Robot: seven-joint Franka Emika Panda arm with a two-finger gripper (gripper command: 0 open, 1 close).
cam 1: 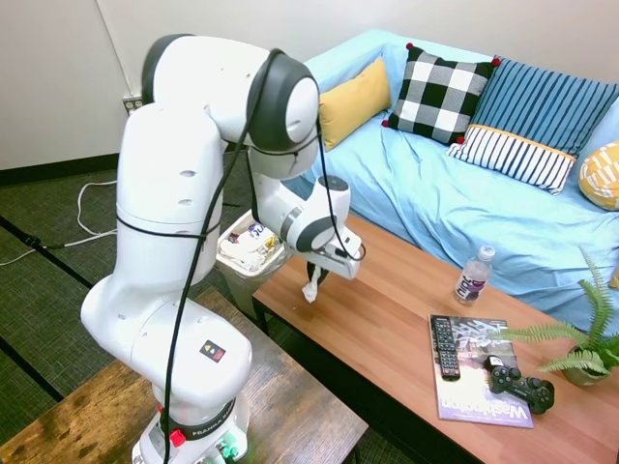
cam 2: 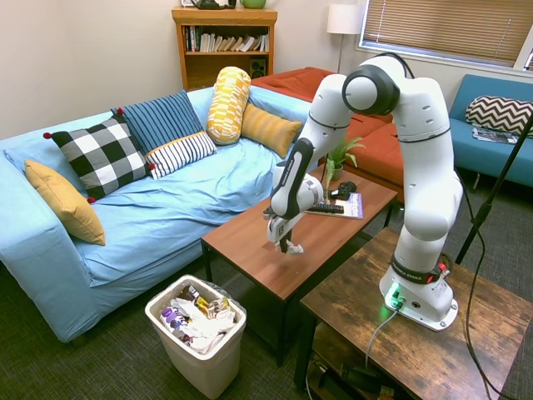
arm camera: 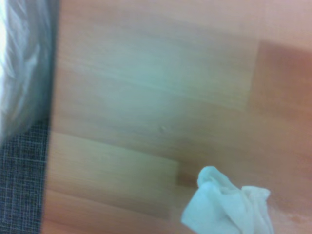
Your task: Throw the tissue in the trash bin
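A small crumpled white tissue (cam 1: pixel 310 289) hangs between the fingers of my gripper (cam 1: pixel 314 280), which is shut on it just above the wooden coffee table (cam 1: pixel 387 319) near the table's end. From the other side the gripper (cam 2: pixel 286 244) shows with the tissue (cam 2: pixel 293 248) at its tips. In the wrist view the tissue (arm camera: pixel 226 204) is a blurred white wad over the table top. The white trash bin (cam 2: pixel 197 337) with its bag liner stands on the floor past the table's end, holding colourful wrappers and white papers; the arm partly hides the bin (cam 1: pixel 250 246) in the first exterior view.
On the coffee table lie a plastic bottle (cam 1: pixel 472 275), a magazine (cam 1: pixel 479 382) with a remote (cam 1: pixel 444 348) and a game controller (cam 1: pixel 519 380), and a potted fern (cam 1: pixel 580 348). A blue sofa (cam 2: pixel 158 200) with cushions runs behind the table.
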